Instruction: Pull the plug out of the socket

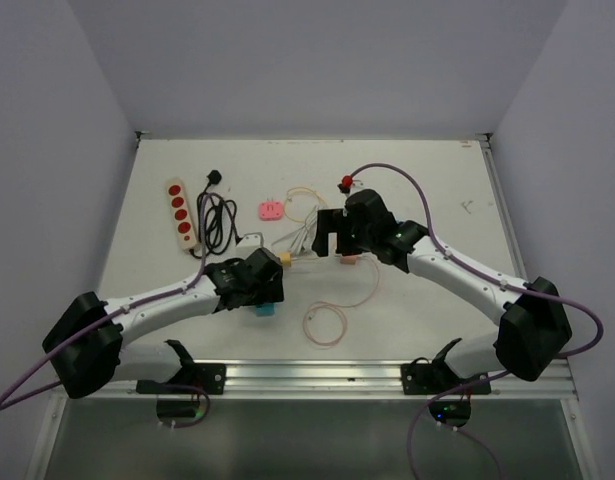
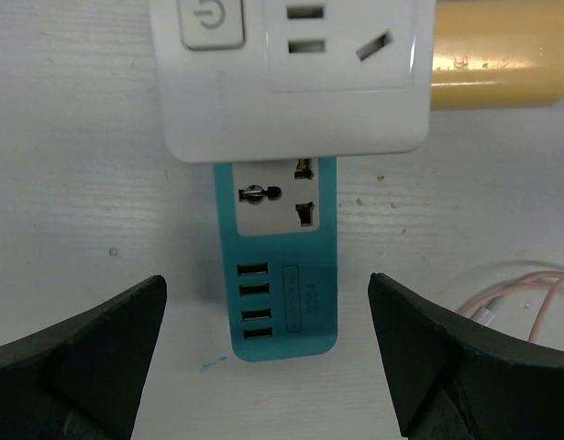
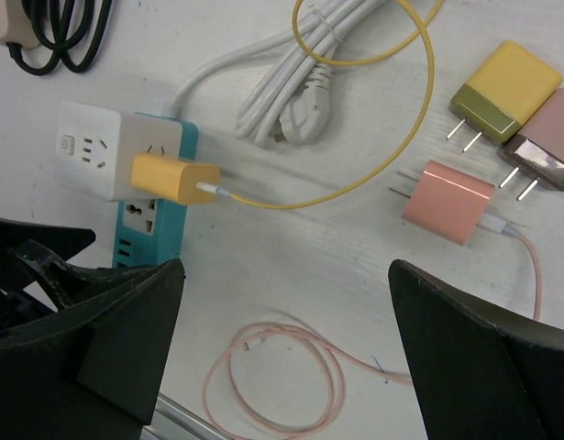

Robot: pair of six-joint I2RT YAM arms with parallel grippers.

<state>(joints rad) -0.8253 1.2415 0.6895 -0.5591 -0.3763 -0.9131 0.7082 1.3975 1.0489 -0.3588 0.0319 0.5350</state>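
Note:
A yellow plug with a yellow cable sits in the side of a white cube socket, which rests on a teal USB power block. In the left wrist view the cube is at the top, the plug sticks out on its right, and the teal block lies below it. My left gripper is open, with its fingers on either side of the teal block's near end, apart from it. My right gripper is open and empty, above the table to the right of the plug.
A bundled white cord lies behind the socket. Three loose chargers lie at the right: yellow-olive, brown-pink and salmon. A pink cable coil lies near the front edge. A red-buttoned power strip and a black cord lie at the far left.

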